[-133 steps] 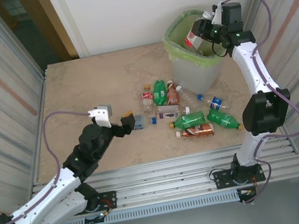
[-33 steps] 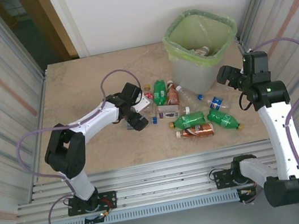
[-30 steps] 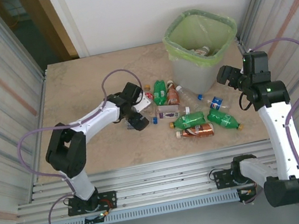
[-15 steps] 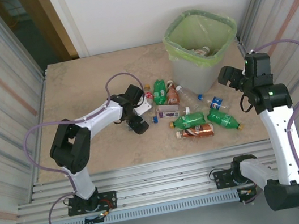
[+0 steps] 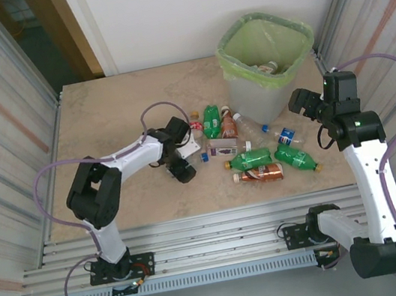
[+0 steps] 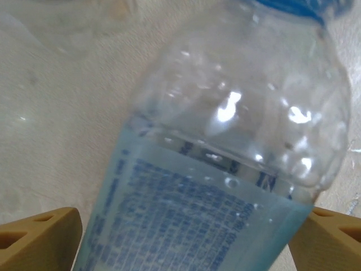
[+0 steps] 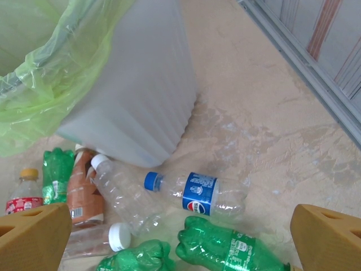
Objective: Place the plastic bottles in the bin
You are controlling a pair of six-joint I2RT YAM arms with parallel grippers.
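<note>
Several plastic bottles lie in a cluster in front of the bin (image 5: 263,103), which is lined with a green bag and has bottles inside. My left gripper (image 5: 182,167) is down at the cluster's left end. It is open, with a clear blue-capped bottle (image 6: 225,141) lying on the table between its fingers (image 6: 39,240), which stand close to the bottle's sides. My right gripper (image 5: 305,103) hangs open beside the bin's right wall. Below it lie a blue-labelled bottle (image 7: 197,192), a green bottle (image 7: 231,245) and a clear white-capped bottle (image 7: 121,192).
Corrugated metal walls close in the table on the left and right, the right wall (image 7: 316,51) near my right arm. More bottles, one green (image 5: 249,159) and one brown (image 5: 262,174), lie at the front of the cluster. Bare tabletop (image 5: 103,126) stretches left of the bottles.
The left gripper has slid a little toward the near edge and settled around the blue-capped bottle, its jaws narrowing. The right arm has moved sideways from above the bin and opened its gripper.
</note>
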